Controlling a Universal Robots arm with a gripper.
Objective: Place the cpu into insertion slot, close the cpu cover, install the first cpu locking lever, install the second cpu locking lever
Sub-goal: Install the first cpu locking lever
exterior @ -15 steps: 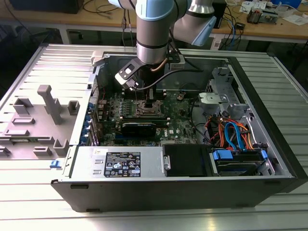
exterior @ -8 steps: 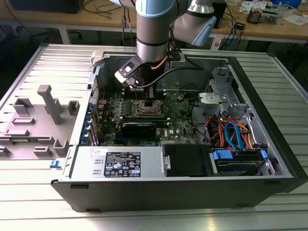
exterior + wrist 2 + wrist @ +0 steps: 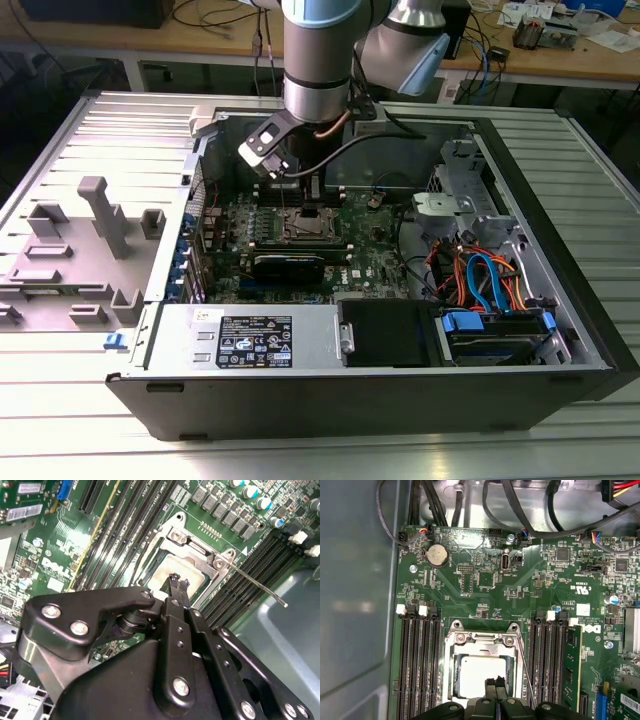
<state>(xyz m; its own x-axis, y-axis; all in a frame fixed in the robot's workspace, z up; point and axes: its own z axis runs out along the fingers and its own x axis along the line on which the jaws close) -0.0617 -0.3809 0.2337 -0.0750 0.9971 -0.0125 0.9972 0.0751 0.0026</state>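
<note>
The cpu (image 3: 475, 672) (image 3: 186, 569) lies flat in the insertion slot (image 3: 305, 226), its dull silver top showing. The cpu cover (image 3: 485, 639) (image 3: 192, 542), a silvery frame, lies down around it. One thin locking lever (image 3: 255, 582) (image 3: 526, 672) sticks out free along one side of the socket. My gripper (image 3: 496, 682) (image 3: 178, 581) (image 3: 287, 195) hovers just over the chip's edge. Its black fingertips are shut together with nothing between them.
Long black memory slots (image 3: 417, 665) (image 3: 547, 660) flank the socket on the green motherboard (image 3: 365, 250). Case walls (image 3: 330, 355), cable bundles (image 3: 480, 275) and a drive cage (image 3: 500, 330) ring the board. Grey fixtures (image 3: 100, 215) stand at the exterior view's left.
</note>
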